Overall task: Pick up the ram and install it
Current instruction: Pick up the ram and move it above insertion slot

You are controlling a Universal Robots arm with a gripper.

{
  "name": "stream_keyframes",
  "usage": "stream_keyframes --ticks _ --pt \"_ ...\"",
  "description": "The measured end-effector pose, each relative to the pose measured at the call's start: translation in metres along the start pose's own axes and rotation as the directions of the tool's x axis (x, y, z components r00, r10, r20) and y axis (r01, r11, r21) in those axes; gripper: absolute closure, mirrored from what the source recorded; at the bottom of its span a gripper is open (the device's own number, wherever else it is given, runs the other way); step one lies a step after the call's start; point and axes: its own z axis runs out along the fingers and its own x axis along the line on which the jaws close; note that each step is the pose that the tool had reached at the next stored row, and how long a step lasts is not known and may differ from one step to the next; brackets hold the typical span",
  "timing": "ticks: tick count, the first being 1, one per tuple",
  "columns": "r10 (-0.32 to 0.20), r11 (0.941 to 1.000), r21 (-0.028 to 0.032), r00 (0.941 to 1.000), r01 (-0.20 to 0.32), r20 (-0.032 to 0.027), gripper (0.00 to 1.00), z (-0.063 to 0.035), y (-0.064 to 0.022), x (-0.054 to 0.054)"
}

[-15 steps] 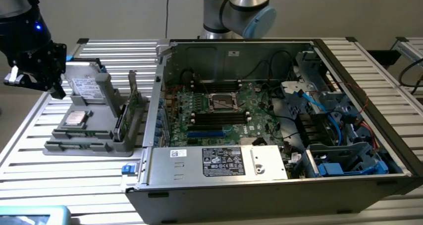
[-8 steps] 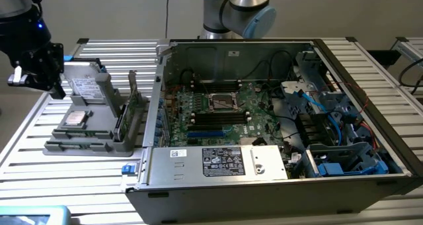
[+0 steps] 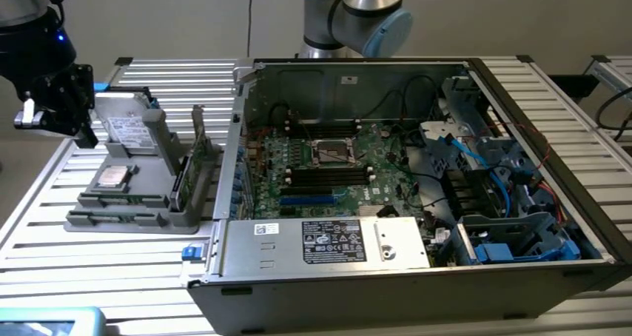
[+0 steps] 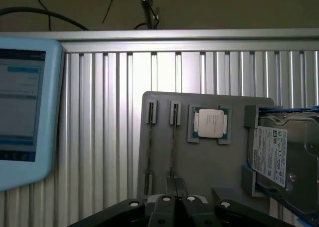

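Two ram sticks (image 4: pixel 173 144), one processor (image 4: pixel 209 123), one hard drive (image 4: pixel 271 157) sit in grey tray (image 4: pixel 209 164); pincer (image 4: pixel 175 201) closed, holding nothing

A robotics lab workbench: a slatted aluminium table (image 3: pixel 99 269) bears an open dark metal computer case (image 3: pixel 395 295) and a grey plastic parts holder (image 3: pixel 118 221), with a silver-and-blue robot arm (image 3: pixel 357 18) behind.
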Motion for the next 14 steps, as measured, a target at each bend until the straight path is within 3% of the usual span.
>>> stream_keyframes --ticks 3,5,7,8,14 --pt "0.0 1.0 0.0 1.0 0.0 0.0 0.88 0.0 0.0 0.0" --pt "0.0 1.0 0.0 1.0 0.0 0.0 0.76 0.0 0.0 0.0" --pt "0.0 1.0 0.0001 1.0 0.0 0.0 0.76 0.0008 -0.0001 0.0" --pt "0.0 1.0 0.0 1.0 0.0 0.0 0.69 0.0021 -0.0001 0.0" --pt "0.0 1.0 0.0 1.0 0.0 -0.0011 0.69 0.0129 -0.0006 0.002"
